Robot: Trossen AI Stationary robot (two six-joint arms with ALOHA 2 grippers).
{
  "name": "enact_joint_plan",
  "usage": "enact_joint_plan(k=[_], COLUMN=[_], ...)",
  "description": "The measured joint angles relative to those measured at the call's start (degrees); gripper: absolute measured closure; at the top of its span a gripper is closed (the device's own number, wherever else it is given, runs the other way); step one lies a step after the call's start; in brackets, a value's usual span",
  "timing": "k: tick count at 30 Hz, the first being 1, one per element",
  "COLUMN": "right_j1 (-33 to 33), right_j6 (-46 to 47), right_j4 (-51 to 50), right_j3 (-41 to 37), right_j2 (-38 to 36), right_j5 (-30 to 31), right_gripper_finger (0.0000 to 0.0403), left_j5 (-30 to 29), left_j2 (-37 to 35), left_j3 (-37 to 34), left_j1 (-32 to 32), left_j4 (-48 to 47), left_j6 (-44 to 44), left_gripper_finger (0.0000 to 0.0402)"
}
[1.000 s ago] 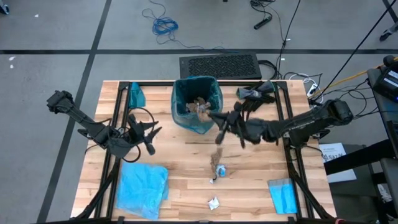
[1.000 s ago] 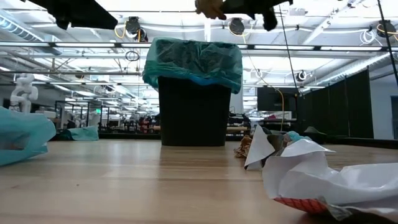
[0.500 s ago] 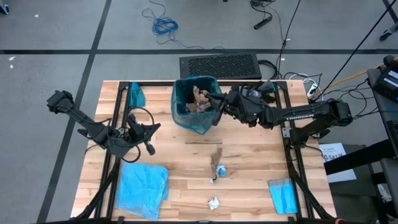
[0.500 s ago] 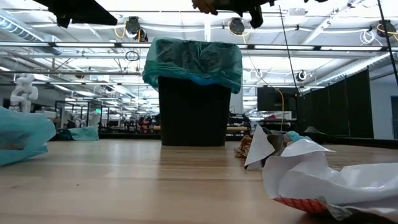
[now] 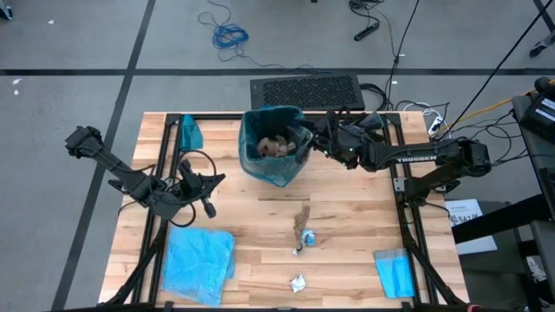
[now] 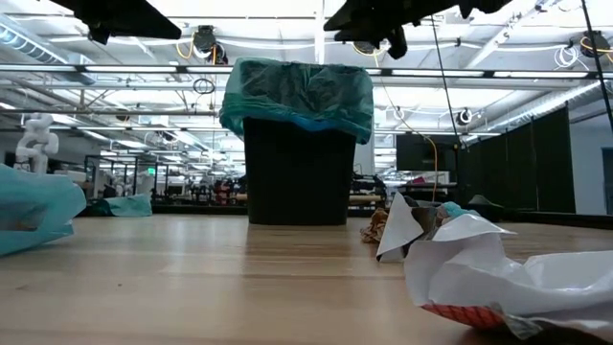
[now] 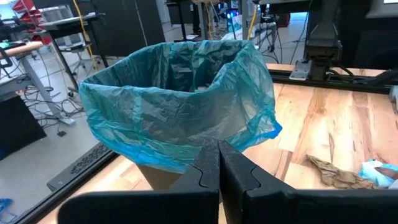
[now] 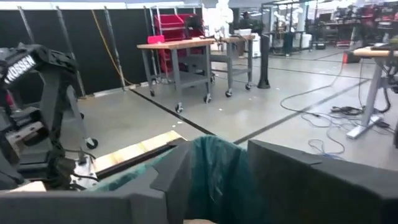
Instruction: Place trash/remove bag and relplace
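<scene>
Right gripper (image 5: 310,143) over the bin rim, jaws parted, empty. Brown wad (image 5: 276,146) sits inside the bag (image 5: 274,169). Lift clear before fetching desk scraps (image 5: 302,236). Left gripper (image 5: 211,185) shut, idle.

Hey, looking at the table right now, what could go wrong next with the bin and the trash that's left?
The right gripper, open, hangs beside the bin's rim; pulling back, it might snag the bag and drag the liner loose. The brown wad and wrappers lie close together on the table, so a grab may push one away. The left gripper is shut, off to the side.
</scene>
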Motion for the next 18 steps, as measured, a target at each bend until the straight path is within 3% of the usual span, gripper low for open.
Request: enact_joint_plan(k=[5,9,13,18], right_j1=[-0.4,2.1,6.9,12.6], right_j6=[1.3,4.1,4.4,4.8], right_j4=[-0.2,-6.5,-13.2,-17.3], right_j3=[0.0,0.0,0.0,0.0], right_j2=[-0.3,-0.4,-0.4,-0.4], right_j5=[-10.4,-17.2,-17.2,-12.1], right_gripper_finger=[0.0244,0.0256,0.0266,0.0273], left_j5=[1.2,2.2,5.8,16.4], left_j2=[0.0,0.0,0.0,0.1], left_j3=[0.0,0.0,0.0,0.0], left_j1=[0.0,0.0,0.0,0.0], left_j4=[0.0,-0.3,-0.3,-0.6], left_j6=[1.3,1.3,1.8,2.6], left_gripper_finger=[0.0401,0.0401,0.0401,0.0401])
